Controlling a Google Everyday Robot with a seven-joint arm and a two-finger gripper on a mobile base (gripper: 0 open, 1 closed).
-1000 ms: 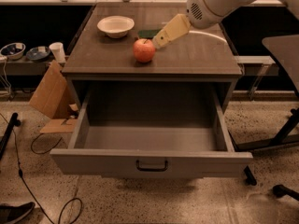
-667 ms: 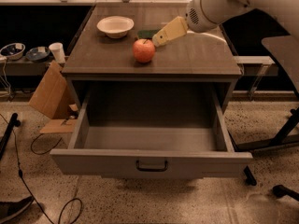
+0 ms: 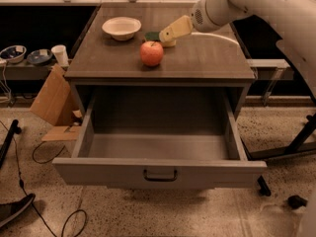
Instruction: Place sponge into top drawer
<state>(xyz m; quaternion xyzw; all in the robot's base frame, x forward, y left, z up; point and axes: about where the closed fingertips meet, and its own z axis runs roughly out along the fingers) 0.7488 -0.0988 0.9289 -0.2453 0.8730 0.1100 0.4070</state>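
The end effector (image 3: 165, 35) sits low over the back of the surface (image 3: 207, 58), its cream tip slanting down toward 8 o'clock. Whether it is wide, narrow or gripping anything cannot be told from here. The sponge (image 3: 152, 35) lies right at that tip, on the surface: its dark green end pokes out at the end effector's 9 o'clock, and the rest is hidden beneath. Whether the two touch is unclear.

The apple (image 3: 151, 53) stands just beside them at 7 o'clock, red, stem up. At 10 o'clock a shallow white bowl (image 3: 121, 27) sits near the sponge but apart from it. The white arm (image 3: 256, 4) runs off from the end effector toward 2 o'clock and out of the top right corner.

The surface is the dark wood-grain top of a grey cabinet. Below its front edge the drawer (image 3: 158, 172) is pulled well out – deep, grey, its floor showing – with a small dark handle (image 3: 160, 175) at the centre of its front panel.

Further out at 9 o'clock, a low shelf carries a paper cup (image 3: 61, 55) and two small dishes (image 3: 12, 53). A piece of cardboard (image 3: 52, 100) leans against the cabinet's side. The floor (image 3: 276, 206) is speckled stone – black cable (image 3: 49, 152) loops across it at 8 o'clock, and a black stand leg (image 3: 296, 142) slants at 4 o'clock.
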